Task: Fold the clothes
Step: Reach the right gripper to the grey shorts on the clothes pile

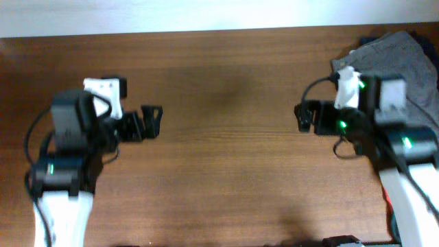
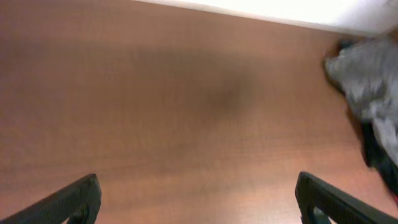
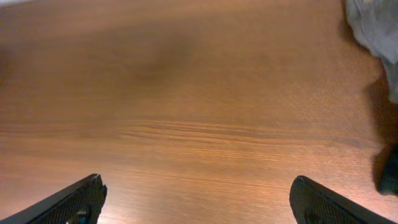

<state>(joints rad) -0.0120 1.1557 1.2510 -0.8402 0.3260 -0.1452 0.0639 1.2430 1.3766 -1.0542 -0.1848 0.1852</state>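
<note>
A wrinkled grey garment, which looks like the shorts, lies bunched at the far right edge of the table, partly under my right arm. It also shows in the left wrist view and the right wrist view. My left gripper is open and empty over bare wood at the left. My right gripper is open and empty over bare wood, just left of the garment. Neither gripper touches any cloth.
A dark navy garment peeks out at the back of the grey one, and dark cloth lies beside it. The brown wooden table ends at a white wall at the back.
</note>
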